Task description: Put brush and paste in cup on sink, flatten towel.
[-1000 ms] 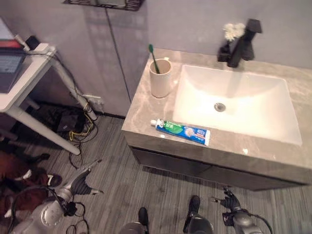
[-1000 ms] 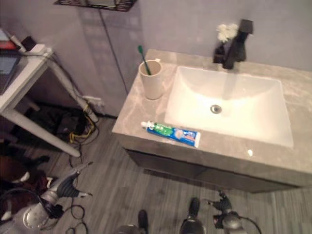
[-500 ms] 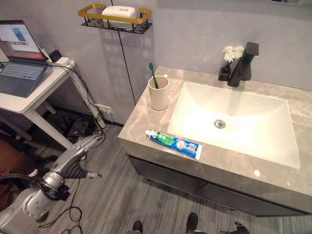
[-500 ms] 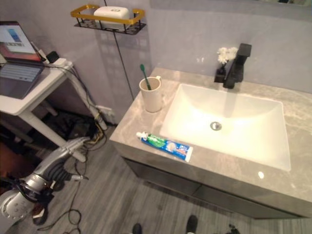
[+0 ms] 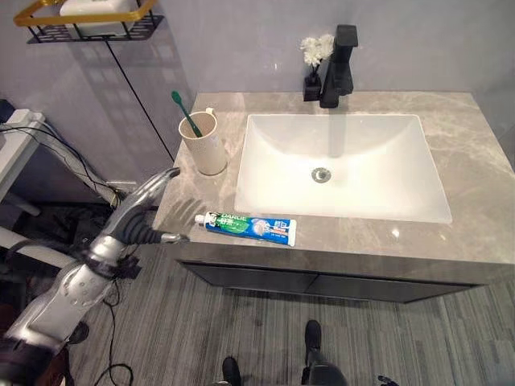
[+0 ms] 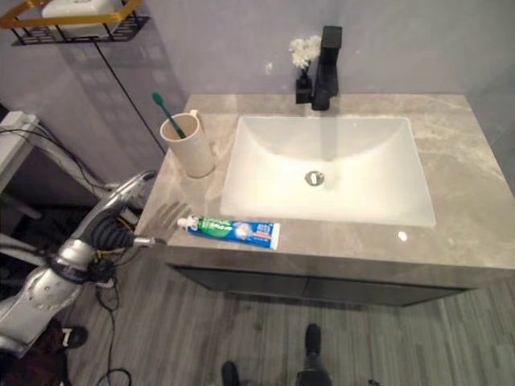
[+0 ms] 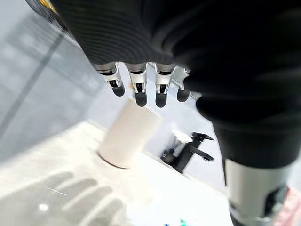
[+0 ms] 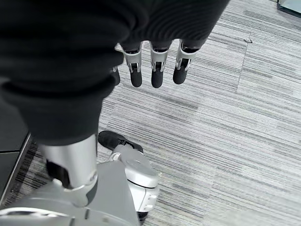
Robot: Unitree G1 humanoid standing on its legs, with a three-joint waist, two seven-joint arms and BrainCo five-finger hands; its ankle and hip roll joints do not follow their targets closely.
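**A:** So what's the left hand (image 5: 143, 211) doing? Fingers look straight and loose to me, spread a bit, holding nothing. It hangs just off the counter's (image 5: 475, 241) left edge, level with the paste (image 5: 250, 227), fingertips reaching up toward the cup (image 5: 201, 143) but well short of it. Thumb sticks out toward the paste cap, not touching.

**B:** Yep, the left wrist view agrees: fingers (image 7: 137, 91) extended, cup (image 7: 127, 139) past them, bare counter between. Right hand (image 8: 155, 66) hangs over the floor (image 8: 244, 122), fingers relaxed and empty too.

**A:** Room to move?

**B:** Decent. There's a bare strip of counter between the cup and the paste, and the sink (image 5: 342, 165) rim sits right beside both. The paste lies close to the counter's front edge, so not much margin there.

**A:** Which way's the paste pointing?

**B:** Flat on its side, long axis roughly along the front edge, cap end toward the left hand, crimped end toward the sink's front. Brush (image 5: 185, 112) is already in the cup, green head up, leaning away from the sink. Tap (image 5: 338, 68) and a little flower vase (image 5: 315, 68) are behind the sink.
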